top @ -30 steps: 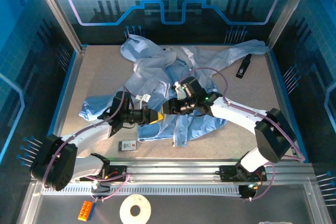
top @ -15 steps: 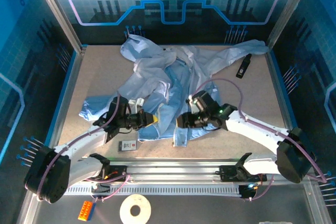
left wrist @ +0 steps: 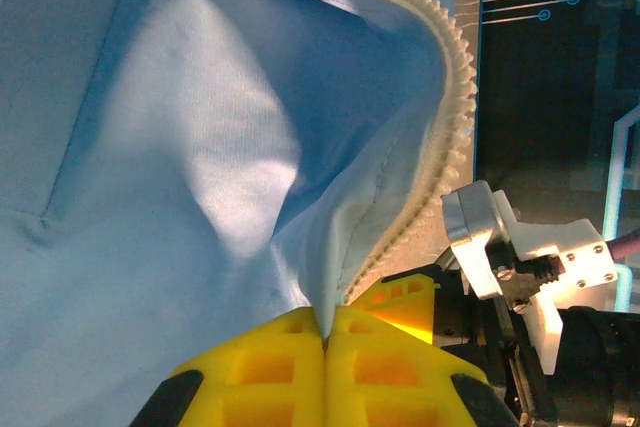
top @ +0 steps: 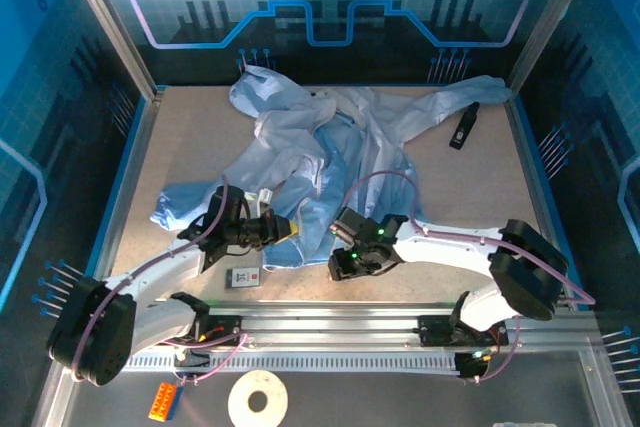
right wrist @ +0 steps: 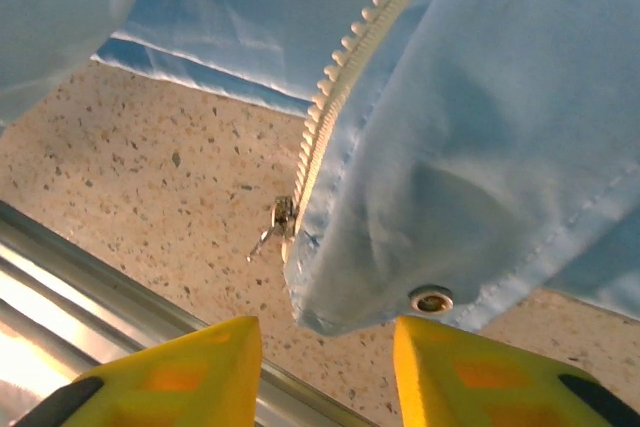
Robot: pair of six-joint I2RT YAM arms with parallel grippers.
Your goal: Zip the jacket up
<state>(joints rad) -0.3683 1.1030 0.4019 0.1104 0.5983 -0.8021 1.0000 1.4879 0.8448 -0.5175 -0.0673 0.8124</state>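
The light-blue jacket [top: 330,137] is lying crumpled on the speckled table [top: 480,207], the left gripper [left wrist: 326,332] is pinching its fabric beside the white zipper teeth [left wrist: 455,117], and the right gripper [right wrist: 325,335] is hovering partly open, empty, at the hem corner.

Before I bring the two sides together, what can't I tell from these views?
- Right wrist view: the metal piece at the zipper end is too small to tell slider from pin.
- Top view: that zipper end is hidden under the right gripper and jacket folds.
- Left wrist view: how deep the left gripper bites the fabric, cut off by the bottom edge.
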